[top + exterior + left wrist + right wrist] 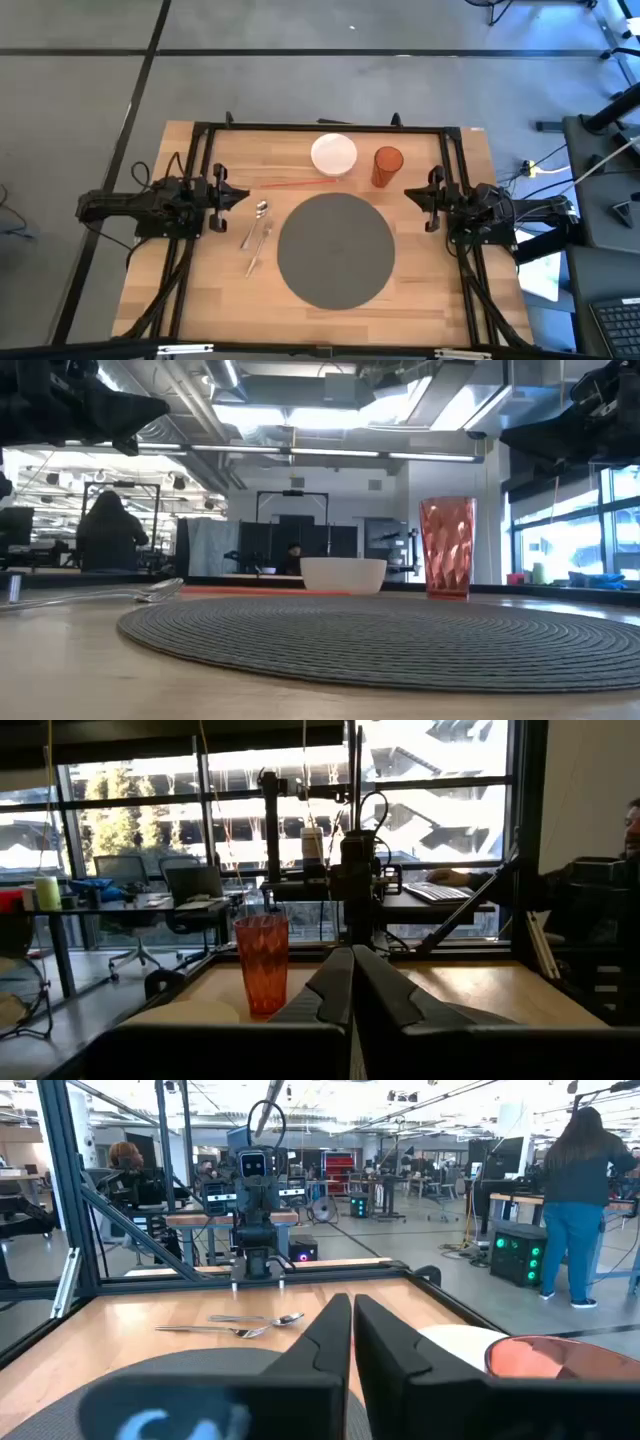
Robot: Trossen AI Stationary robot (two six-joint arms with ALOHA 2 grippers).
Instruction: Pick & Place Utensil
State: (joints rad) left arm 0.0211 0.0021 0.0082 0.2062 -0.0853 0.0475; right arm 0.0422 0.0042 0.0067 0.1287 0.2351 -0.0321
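A spoon (262,209) and a fork (256,240) lie flat on the wooden table, left of a round grey placemat (335,250). They also show in the right wrist view, spoon (270,1319) and fork (215,1329). My left gripper (240,194) is shut and empty at the table's left side, raised. My right gripper (410,193) is shut and empty at the right side, raised. In the wrist views the fingers of my left gripper (352,982) and of my right gripper (353,1330) meet.
A white bowl (333,154) and an orange tumbler (387,166) stand behind the placemat. A thin red stick (300,183) lies left of the bowl. A black frame (320,128) runs round the table. People stand in the room beyond (575,1190).
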